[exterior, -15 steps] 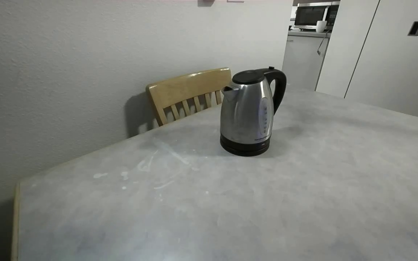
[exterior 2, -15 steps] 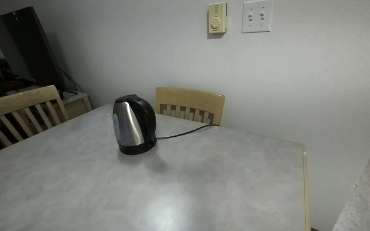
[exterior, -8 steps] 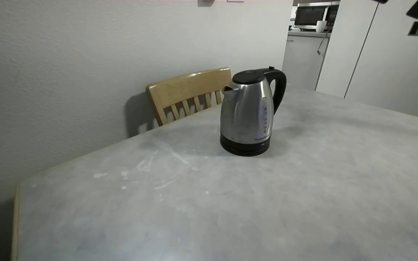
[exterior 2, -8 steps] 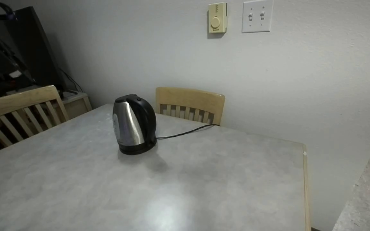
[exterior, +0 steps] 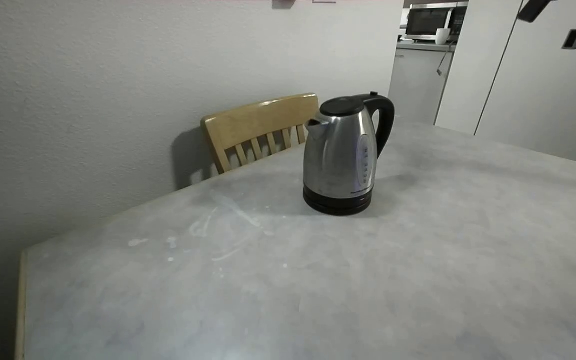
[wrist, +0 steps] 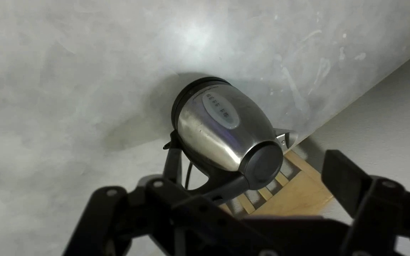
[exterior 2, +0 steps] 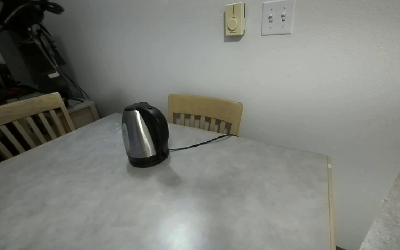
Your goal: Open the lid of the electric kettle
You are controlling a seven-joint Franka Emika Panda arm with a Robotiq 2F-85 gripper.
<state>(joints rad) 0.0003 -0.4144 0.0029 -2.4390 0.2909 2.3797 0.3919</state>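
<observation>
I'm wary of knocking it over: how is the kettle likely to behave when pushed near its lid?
The electric kettle may well tip, as it stands taller than its black base is wide. Its smooth steel wall looks rigid and probably slippery. The cord trailing from near its base might hinder sliding.

Kettle (exterior: 338,160) upright on bench (exterior: 418,280), lid (exterior: 342,106) on top. In an exterior view: chair (exterior 2: 205,105) bhd it to R, cord (exterior 2: 202,143) from kettle R to bench edge, another chair (exterior 2: 21,111) far L, thermostat (exterior 2: 235,19) on wall (exterior 2: 172,59) just L of switch plate (exterior 2: 278,18). Gripper (wrist: 258,173) abv bench lvl, apart from kettle.
</observation>
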